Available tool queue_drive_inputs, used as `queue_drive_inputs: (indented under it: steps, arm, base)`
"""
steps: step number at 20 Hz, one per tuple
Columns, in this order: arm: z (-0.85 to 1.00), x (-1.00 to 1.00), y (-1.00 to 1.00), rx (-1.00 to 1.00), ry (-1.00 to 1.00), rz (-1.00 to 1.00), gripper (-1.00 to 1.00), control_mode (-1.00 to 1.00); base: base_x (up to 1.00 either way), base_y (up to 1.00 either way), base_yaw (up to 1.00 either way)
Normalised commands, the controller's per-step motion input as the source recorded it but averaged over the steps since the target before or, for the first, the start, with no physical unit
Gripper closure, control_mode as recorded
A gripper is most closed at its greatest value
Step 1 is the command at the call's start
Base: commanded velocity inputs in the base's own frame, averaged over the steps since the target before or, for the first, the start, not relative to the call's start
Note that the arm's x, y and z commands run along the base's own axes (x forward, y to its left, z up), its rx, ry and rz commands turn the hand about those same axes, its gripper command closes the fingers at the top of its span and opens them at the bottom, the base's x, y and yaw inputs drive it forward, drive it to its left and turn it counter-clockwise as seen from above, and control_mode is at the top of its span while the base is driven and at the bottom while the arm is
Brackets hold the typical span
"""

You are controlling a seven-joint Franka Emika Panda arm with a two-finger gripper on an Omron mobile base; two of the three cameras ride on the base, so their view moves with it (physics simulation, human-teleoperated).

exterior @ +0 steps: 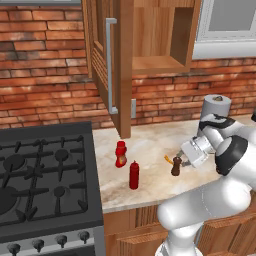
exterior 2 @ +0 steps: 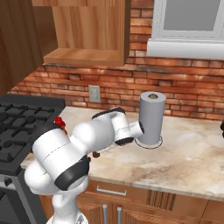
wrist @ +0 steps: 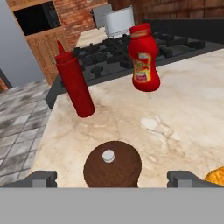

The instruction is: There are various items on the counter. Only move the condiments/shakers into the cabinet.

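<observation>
The small dark brown knob-topped shaker (wrist: 112,164) stands on the beige counter (wrist: 183,109) between my fingertips (wrist: 43,178), with a gap on each side. My gripper (wrist: 112,178) is open around it. In the left base view the shaker (exterior: 176,166) sits just left of the gripper (exterior: 182,162). The slim red bottle (exterior: 134,175) and the curvy red squeeze bottle (exterior: 120,154) stand upright further left, nearer the stove. Both also appear in the hand view, slim bottle (wrist: 75,85) and curvy bottle (wrist: 143,59). A tiny orange piece (exterior: 167,159) lies beside the shaker. The cabinet (exterior: 150,35) hangs open above, its door (exterior: 122,65) swung out.
The black gas stove (exterior: 45,175) borders the counter on the left. A grey paper towel roll (exterior 2: 151,116) stands at the back by the brick wall. The cabinet door's grey bar handle (exterior: 111,65) juts over the counter's back left. A window (exterior 2: 188,26) is at upper right.
</observation>
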Motion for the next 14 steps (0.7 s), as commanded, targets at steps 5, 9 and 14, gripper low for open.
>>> queue_drive_inputs:
  steps: [5, 9, 14]
  arm:
    - [-0.02, 0.00, 0.07, 0.00, 0.06, 0.00, -1.00, -1.00]
    - [-0.01, 0.00, 0.06, 0.00, 0.00, 0.00, -1.00, -1.00]
    - [-0.06, -0.03, 0.04, 0.00, 0.00, 0.00, -1.00, -1.00]
  base:
    - [0.00, 0.00, 0.00]
    - [0.00, 0.00, 0.00]
    - [0.00, 0.00, 0.00]
